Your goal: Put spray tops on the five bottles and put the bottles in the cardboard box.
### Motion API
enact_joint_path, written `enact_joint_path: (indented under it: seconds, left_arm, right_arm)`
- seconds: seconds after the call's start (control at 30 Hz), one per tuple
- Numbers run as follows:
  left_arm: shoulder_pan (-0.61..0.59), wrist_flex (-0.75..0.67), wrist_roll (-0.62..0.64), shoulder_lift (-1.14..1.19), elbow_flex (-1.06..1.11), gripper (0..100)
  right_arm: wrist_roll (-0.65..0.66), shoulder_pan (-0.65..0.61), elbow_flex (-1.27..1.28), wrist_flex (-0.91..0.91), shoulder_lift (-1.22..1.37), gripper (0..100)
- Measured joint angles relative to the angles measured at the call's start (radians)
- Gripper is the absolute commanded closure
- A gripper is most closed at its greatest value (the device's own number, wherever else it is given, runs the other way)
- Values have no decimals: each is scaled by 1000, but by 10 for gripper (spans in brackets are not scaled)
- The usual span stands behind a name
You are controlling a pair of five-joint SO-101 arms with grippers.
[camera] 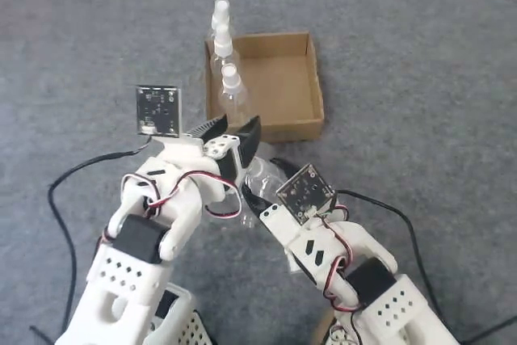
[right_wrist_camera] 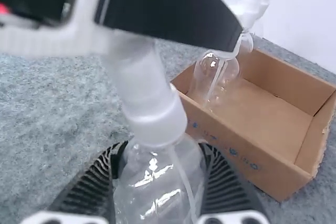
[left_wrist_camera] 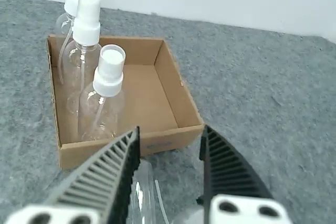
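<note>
My right gripper (right_wrist_camera: pixel 160 153) clamps the bottle (right_wrist_camera: pixel 157 182) just near of the box (camera: pixel 315 78), with the left gripper (left_wrist_camera: pixel 170 135) over its top (right_wrist_camera: pixel 149 103), not gripping it yet, so an off-axis twist could cross-thread it or tip the bottle.

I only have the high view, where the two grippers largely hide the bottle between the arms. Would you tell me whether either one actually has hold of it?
Observer: Yes. The right wrist view shows the right gripper shut on the clear bottle, one finger against each side of its body.
Operator: Thank you. Is there a spray top on it?
Observer: A spray top sits on its neck, and its tube runs down inside the bottle.
Operator: And where is the left gripper?
Observer: The left gripper is at the upper end of that spray top. It does not grip it yet.
</note>
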Motion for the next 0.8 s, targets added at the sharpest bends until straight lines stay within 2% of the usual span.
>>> enact_joint_path:
  seconds: [0.23, 0.43, 0.8]
  left_arm:
    - [9, 0, 0, 0, 0, 827]
    - [84, 11, -74, -2, -5, 827]
    - [153, 31, -92, -14, 0, 827]
  right_arm:
    - [0, 0, 0, 0, 0, 992]
    - [0, 0, 2, 0, 0, 992]
    - [2, 41, 2, 0, 0, 992]
